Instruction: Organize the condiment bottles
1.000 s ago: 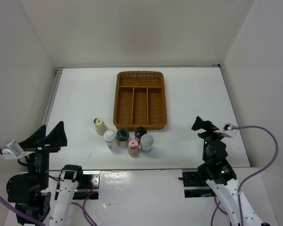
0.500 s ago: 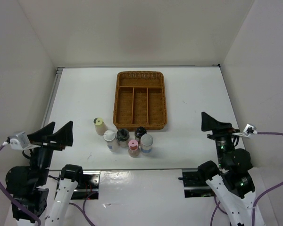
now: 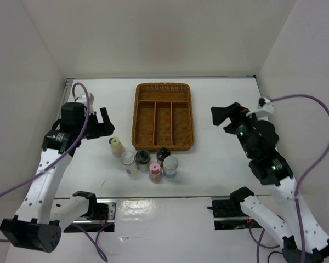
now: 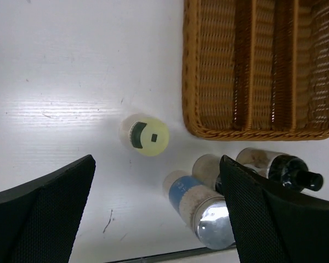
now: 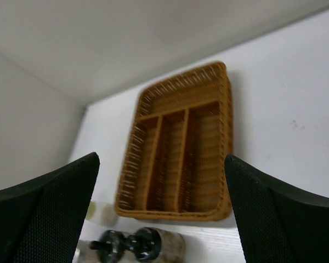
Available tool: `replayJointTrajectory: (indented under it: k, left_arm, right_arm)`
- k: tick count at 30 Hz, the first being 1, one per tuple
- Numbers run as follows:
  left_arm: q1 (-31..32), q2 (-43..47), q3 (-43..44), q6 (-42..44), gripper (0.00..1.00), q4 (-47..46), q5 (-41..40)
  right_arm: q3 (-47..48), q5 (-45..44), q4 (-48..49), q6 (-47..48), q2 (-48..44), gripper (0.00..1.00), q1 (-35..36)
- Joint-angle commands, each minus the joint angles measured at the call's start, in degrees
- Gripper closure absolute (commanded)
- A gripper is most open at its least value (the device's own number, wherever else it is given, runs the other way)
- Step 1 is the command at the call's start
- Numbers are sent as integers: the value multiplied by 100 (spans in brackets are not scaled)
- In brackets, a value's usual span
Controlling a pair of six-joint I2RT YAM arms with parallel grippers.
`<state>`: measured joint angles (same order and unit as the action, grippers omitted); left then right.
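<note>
Several condiment bottles stand upright in a cluster in front of the wicker basket (image 3: 163,116): cream (image 3: 116,146), white (image 3: 128,163), two black-capped (image 3: 143,160) (image 3: 163,155), pink (image 3: 155,172) and pale grey (image 3: 170,166). My left gripper (image 3: 100,125) hangs open just left of and above the cream bottle (image 4: 145,135), holding nothing. The blue-labelled bottle (image 4: 200,205) shows by its right finger. My right gripper (image 3: 223,118) is open in the air to the right of the basket (image 5: 178,159), also holding nothing, with the black-capped bottles (image 5: 126,246) low in its view.
The basket (image 4: 257,66) has three long compartments and one cross compartment at the far end, with nothing in them. White walls close in the table at the back and on both sides. Purple cables trail from both wrists.
Both arms have moved from near the front edge and reached forward over the table, the left toward the cream bottle, the right beside the basket. The bottles have not moved.
</note>
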<state>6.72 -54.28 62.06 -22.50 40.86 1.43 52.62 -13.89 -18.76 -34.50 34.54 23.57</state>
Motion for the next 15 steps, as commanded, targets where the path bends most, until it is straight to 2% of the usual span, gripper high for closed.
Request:
replayJointTrajectory:
  k: [1, 6, 10, 15]
  left_arm:
    - [13, -424, 113, 246, 0, 132, 33]
    - [277, -1250, 61, 185, 0, 46, -354]
    - [444, -1769, 60, 132, 0, -17, -477]
    - [655, -2200, 60, 18, 0, -17, -828]
  right_arm:
    - [353, -25, -558, 575, 657, 2, -28]
    - [705, -26, -628, 849, 1325, 2, -28]
    - [1030, 246, -559, 910, 2203, 2, -28]
    - [1268, 141, -366, 1103, 2530, 2, 33]
